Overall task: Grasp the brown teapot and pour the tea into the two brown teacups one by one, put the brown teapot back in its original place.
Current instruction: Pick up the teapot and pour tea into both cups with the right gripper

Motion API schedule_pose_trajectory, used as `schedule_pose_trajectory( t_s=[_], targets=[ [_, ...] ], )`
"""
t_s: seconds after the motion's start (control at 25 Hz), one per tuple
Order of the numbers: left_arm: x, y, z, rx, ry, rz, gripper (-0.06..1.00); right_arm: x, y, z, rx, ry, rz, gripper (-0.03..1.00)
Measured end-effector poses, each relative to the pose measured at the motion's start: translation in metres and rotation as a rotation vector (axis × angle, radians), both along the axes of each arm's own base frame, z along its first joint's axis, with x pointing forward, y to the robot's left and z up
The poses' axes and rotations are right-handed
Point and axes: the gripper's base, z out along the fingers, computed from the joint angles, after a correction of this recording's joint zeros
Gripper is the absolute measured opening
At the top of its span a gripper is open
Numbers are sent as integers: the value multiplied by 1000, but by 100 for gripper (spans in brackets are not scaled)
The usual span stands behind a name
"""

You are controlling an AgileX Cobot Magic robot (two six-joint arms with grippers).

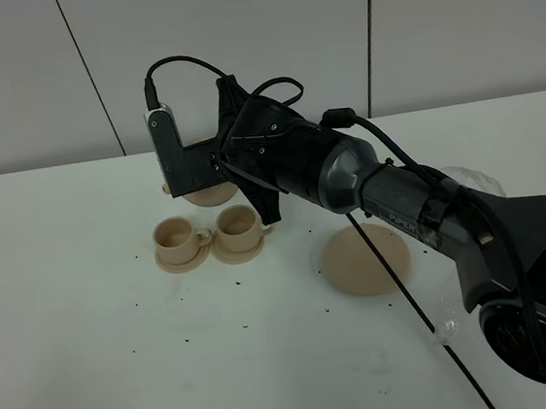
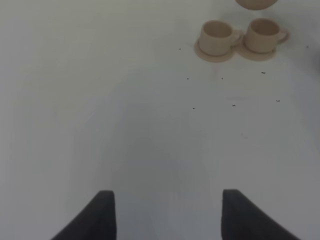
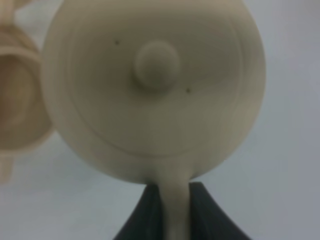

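The brown teapot [image 1: 206, 195] hangs in the air just behind the two brown teacups, mostly hidden by my right arm. In the right wrist view I see its lid and knob [image 3: 156, 64] from above, and my right gripper [image 3: 175, 205] is shut on its loop handle. The right gripper [image 1: 213, 172] has reached across to the left side. The left cup [image 1: 174, 236] and the right cup [image 1: 239, 226] stand on small saucers, side by side. The wide saucer [image 1: 367, 261] lies bare to the right. My left gripper [image 2: 167, 215] is open and empty, low over the table, well short of the cups [image 2: 217, 36].
Small black specks [image 1: 238, 283] are scattered over the white table. Crumpled clear plastic [image 1: 476, 183] lies at the right behind my arm. A black cable [image 1: 410, 298] runs across the wide saucer toward the front. A white panelled wall stands behind the table.
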Motion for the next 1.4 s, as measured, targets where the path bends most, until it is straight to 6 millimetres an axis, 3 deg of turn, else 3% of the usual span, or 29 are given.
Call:
schedule_pose_trajectory(
  t_s=[0.96,1.4],
  targets=[
    [0,0,0,-1,0,0,53,-6,9,2,-82,-62,95,9],
    [0,0,0,-1,0,1,53,-5,17,-12,-107,-90,134,9]
  ],
)
